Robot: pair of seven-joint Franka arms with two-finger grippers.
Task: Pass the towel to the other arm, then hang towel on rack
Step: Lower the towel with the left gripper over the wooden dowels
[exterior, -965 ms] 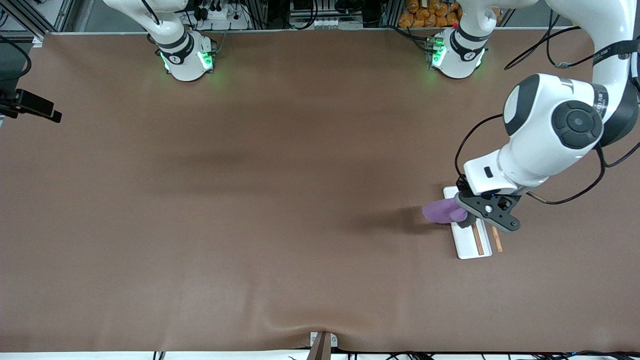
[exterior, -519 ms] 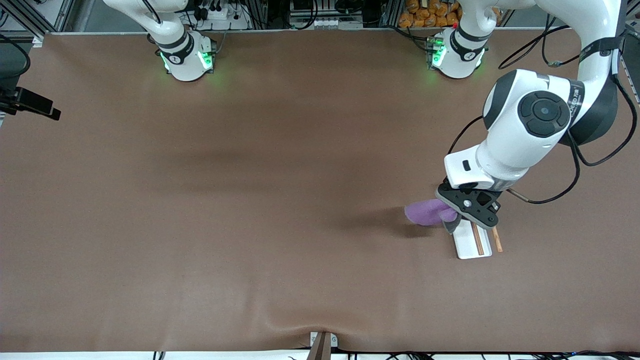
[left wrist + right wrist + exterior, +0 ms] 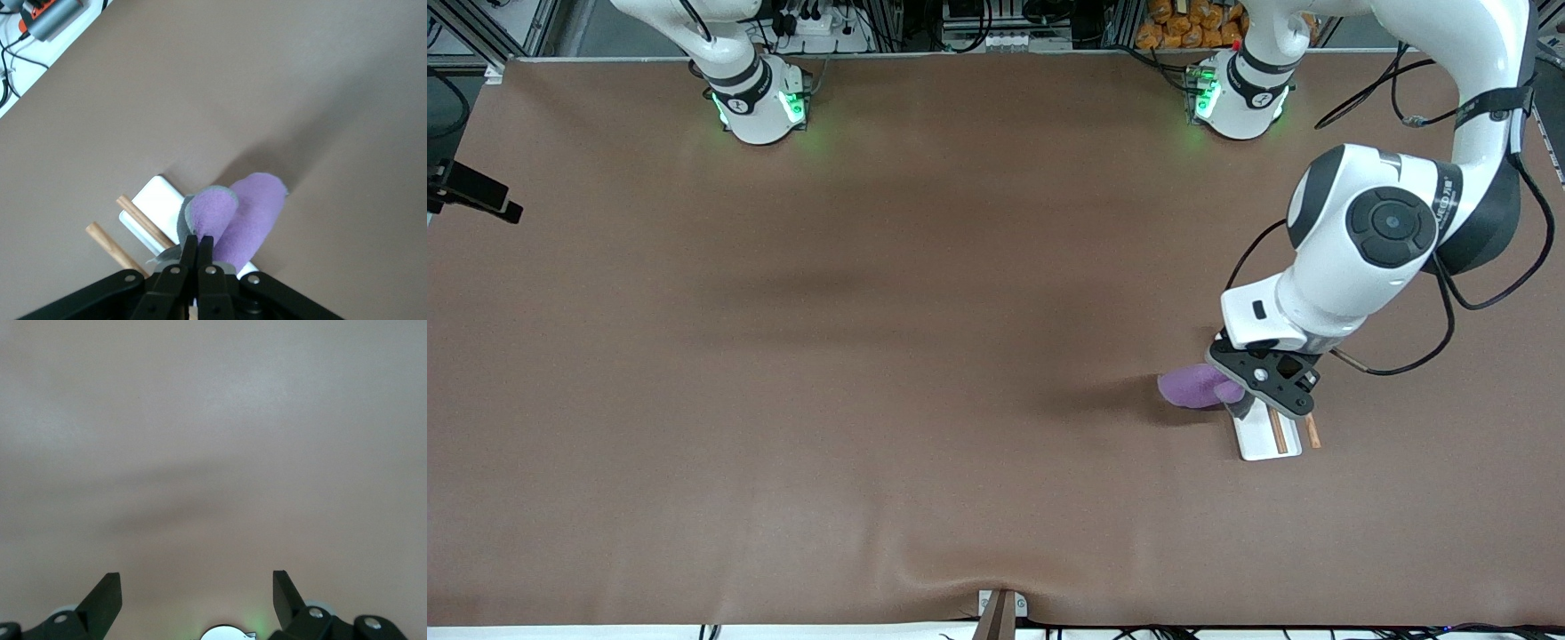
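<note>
Towel [image 3: 1197,388] hangs bunched in our left gripper [image 3: 1238,407], fingers clamped on it, over the rack [image 3: 1261,436] near the left arm's end of the surface. We judge hanging is in hand; next, drape it across the rods [image 3: 141,228]. Our right gripper [image 3: 197,590] waits with fingers apart, holding nothing.

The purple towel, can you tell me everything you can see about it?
The towel is a small lilac cloth that looks soft and fuzzy, with a thin grey edge. It is folded into two rounded lobes that hang side by side. The left gripper is shut on one end of it and holds it up over the rack, a white base with two thin brown wooden rods. Most of the cloth sticks out past the rack's edge, toward the right arm's end of the table. Its shadow falls on the brown table.
</note>
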